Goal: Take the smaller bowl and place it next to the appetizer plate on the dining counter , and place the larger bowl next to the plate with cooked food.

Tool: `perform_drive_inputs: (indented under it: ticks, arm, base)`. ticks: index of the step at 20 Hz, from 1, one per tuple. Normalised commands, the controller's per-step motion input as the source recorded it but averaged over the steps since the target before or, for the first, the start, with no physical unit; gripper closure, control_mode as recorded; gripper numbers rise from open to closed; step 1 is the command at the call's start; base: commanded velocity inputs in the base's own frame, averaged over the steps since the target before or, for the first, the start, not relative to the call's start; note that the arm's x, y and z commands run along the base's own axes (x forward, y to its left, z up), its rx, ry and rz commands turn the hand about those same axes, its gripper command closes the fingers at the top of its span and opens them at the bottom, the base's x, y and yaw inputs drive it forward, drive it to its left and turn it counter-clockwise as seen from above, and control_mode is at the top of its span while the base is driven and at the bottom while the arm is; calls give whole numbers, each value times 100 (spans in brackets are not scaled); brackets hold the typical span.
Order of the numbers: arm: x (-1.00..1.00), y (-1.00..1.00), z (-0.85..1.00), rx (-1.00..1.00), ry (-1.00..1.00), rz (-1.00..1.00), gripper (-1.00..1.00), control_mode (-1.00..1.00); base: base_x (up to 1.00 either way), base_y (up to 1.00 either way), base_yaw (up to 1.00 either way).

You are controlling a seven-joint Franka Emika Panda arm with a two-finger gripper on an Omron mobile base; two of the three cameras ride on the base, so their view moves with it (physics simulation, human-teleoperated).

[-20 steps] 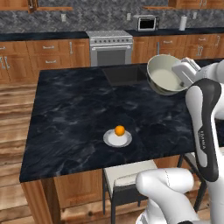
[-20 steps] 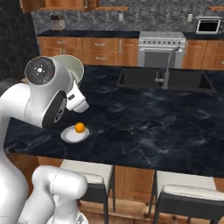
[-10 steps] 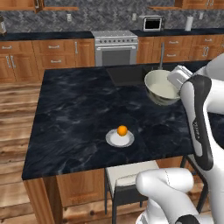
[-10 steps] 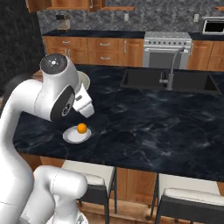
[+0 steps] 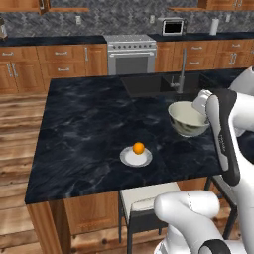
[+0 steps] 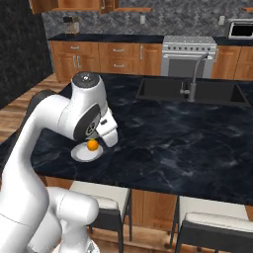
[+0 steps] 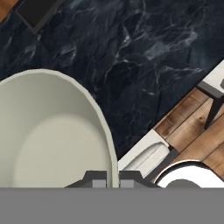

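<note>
My gripper (image 7: 107,180) is shut on the rim of the smaller bowl (image 7: 48,140), a pale cream-green bowl with a darker rim. In the left base view the smaller bowl (image 5: 187,119) hangs low over the right part of the dining counter (image 5: 84,124), slightly tilted; I cannot tell whether it touches the top. The appetizer plate (image 5: 135,158), small and white with an orange (image 5: 139,148) on it, lies to the bowl's left near the front edge. From the right base view the appetizer plate (image 6: 86,154) peeks out beside my arm. The larger bowl and the plate with cooked food are out of view.
A sink (image 5: 151,84) with a faucet (image 5: 181,74) is set into the counter's far side. White-seated stools (image 6: 99,195) stand under the near edge. A stove (image 5: 130,54) and wooden cabinets line the back wall.
The bowl has come down from well above the counter to just over its top and turned from tipped towards the camera to nearly upright. The views have shifted slightly.
</note>
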Motion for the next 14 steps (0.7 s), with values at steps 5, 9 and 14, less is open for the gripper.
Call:
perform_drive_inputs:
  ticks: [5, 9, 14]
  arm:
    - [18, -8, -62, 0, 0, 0, 100, -100]
    - [21, -5, -55, 0, 0, 0, 100, -100]
    - [19, -9, -49, 0, 3, 0, 100, -100]
  base:
    - [0, 0, 0]
    - [0, 0, 0]
    - [0, 0, 0]
